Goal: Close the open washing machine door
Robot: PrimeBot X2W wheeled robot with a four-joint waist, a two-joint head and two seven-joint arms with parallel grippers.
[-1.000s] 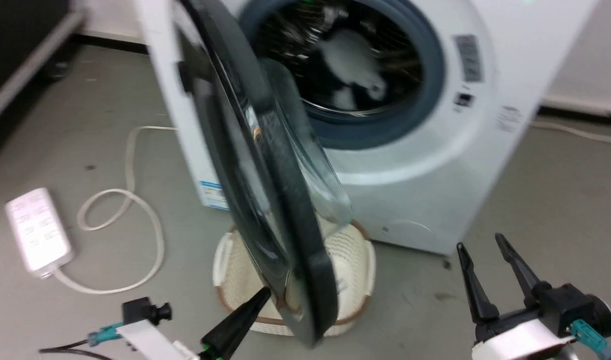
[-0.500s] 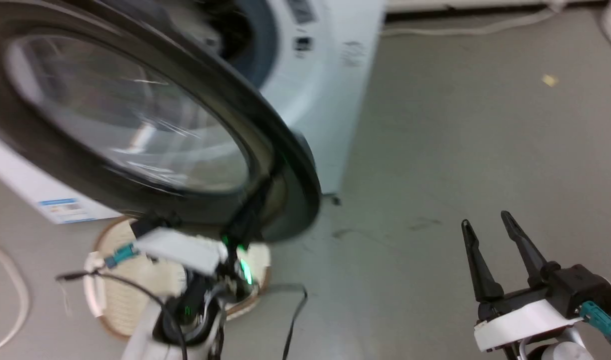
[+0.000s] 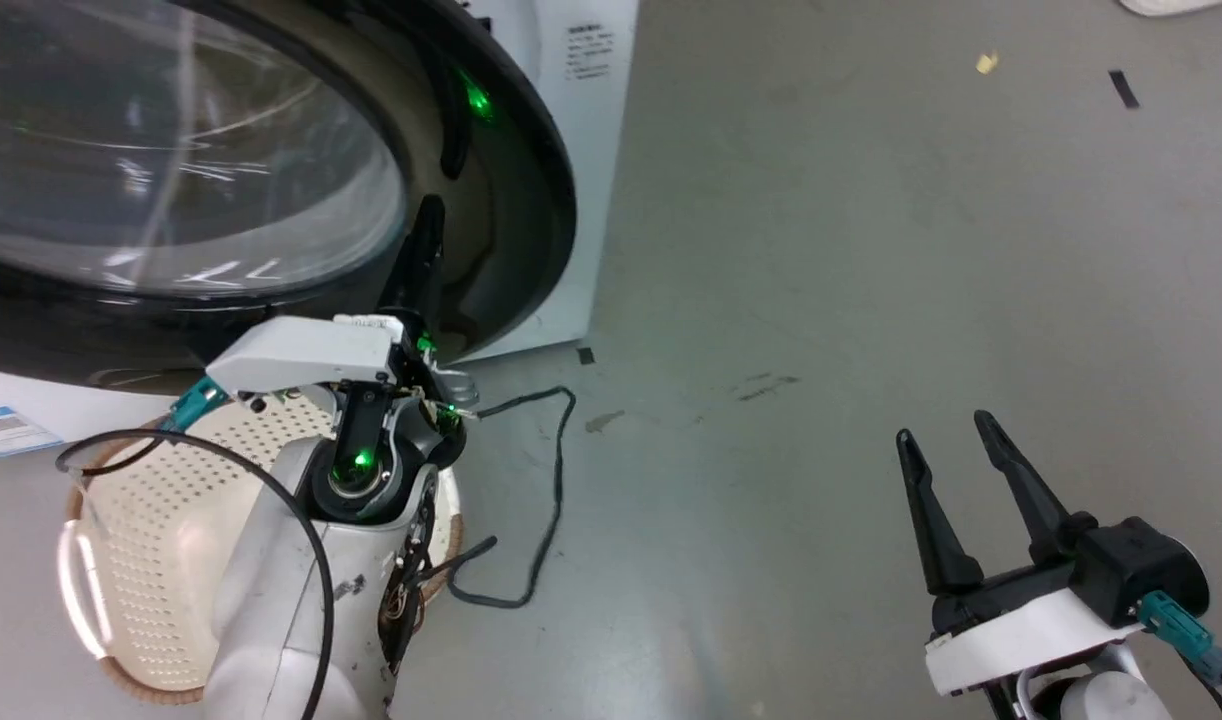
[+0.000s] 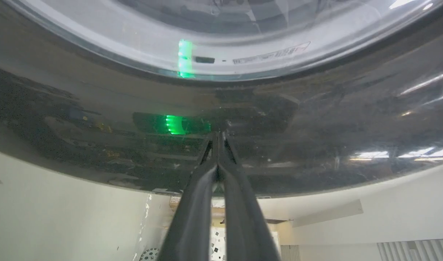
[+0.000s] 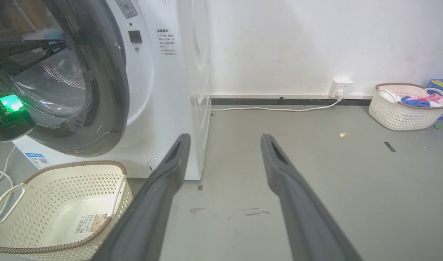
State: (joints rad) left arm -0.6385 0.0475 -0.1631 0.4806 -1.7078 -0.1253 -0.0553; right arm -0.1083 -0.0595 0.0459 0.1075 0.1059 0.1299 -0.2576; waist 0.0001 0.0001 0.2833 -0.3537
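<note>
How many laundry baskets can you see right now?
2. One empty cream basket on the floor before the washing machine; a second basket, holding clothes, by the far wall. Others may be hidden.

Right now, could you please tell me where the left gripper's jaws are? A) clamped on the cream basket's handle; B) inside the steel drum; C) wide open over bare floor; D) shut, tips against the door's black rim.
D: in the left wrist view the left gripper has its jaws shut together, with the tips touching the glossy black rim of the washing machine door.
</note>
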